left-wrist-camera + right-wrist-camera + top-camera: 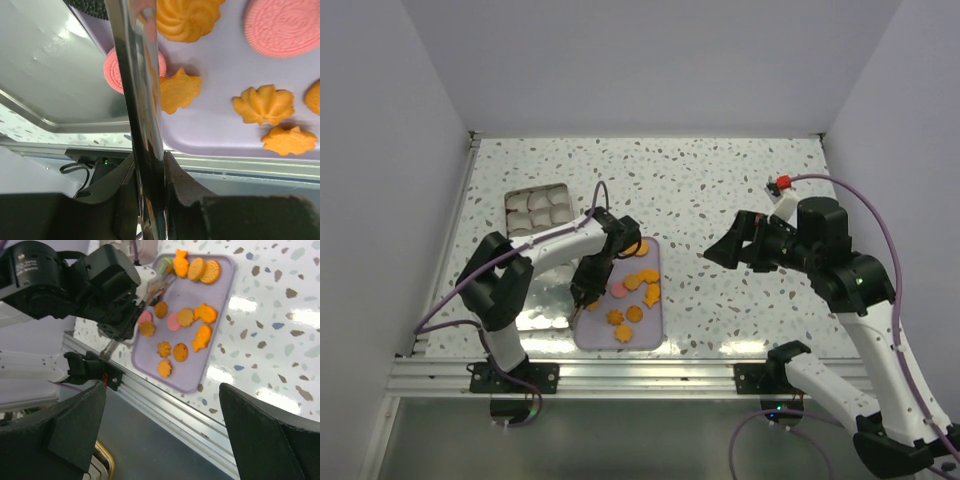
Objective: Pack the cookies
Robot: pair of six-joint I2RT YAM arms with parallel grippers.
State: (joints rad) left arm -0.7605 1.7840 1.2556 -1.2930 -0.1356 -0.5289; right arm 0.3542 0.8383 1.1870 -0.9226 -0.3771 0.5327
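Several cookies (642, 281) lie on a lilac tray (620, 338), mostly orange, with a few pink ones (617, 289). My left gripper (586, 297) is over the tray's left side, shut on metal tongs (140, 95). In the left wrist view the tongs cross a pink round cookie (113, 70) and an orange flower cookie (181, 90). My left gripper (150, 162) clamps the tongs' blades together. In the right wrist view the tongs (156, 287) point toward the tray's far end. My right gripper (717, 252) hangs above the table right of the tray, open and empty (162, 405).
A square tin (538, 210) with white paper cups stands behind and left of the tray. A shiny metal lid (545, 303) lies left of the tray, also seen in the left wrist view (50, 65). The table's aluminium front rail (620, 372) runs just below the tray.
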